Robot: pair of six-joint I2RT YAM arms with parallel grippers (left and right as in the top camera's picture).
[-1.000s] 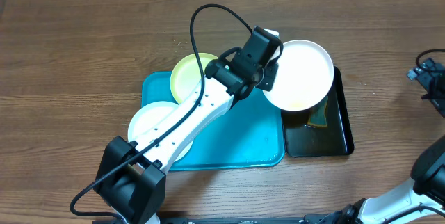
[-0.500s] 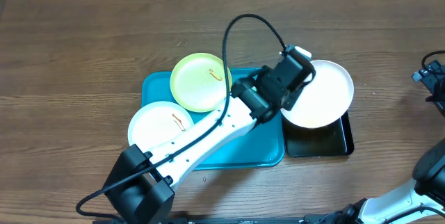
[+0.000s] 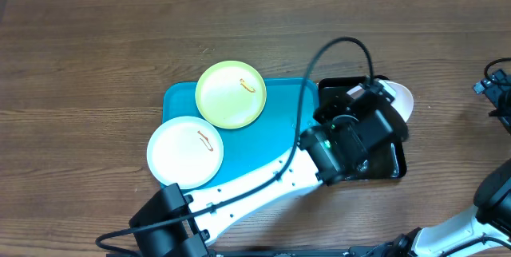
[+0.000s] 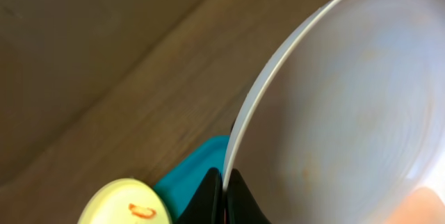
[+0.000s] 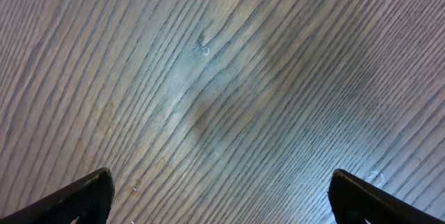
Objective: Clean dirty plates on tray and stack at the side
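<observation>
My left gripper [image 4: 225, 197] is shut on the rim of a white plate [image 4: 348, 106], with one black finger on each side of the edge. Seen from overhead, that plate [image 3: 400, 97] is tilted steeply above the black tray and mostly hidden behind my left wrist [image 3: 355, 137]. A yellow-green plate [image 3: 231, 94] with an orange smear lies on the back of the turquoise tray [image 3: 279, 125]. A second white plate [image 3: 185, 152], also smeared, overhangs the tray's front left corner. My right gripper [image 5: 222, 203] is open over bare wood, nothing between its fingers.
A narrow black tray [image 3: 391, 165] sits against the turquoise tray's right side, under the held plate. The right arm [image 3: 497, 89] stays at the table's far right edge. A black cable [image 3: 335, 49] loops above the left arm.
My left arm has swung the white plate rightward and toward the front, over the black tray, tipping it steeply. The right arm has not moved.
</observation>
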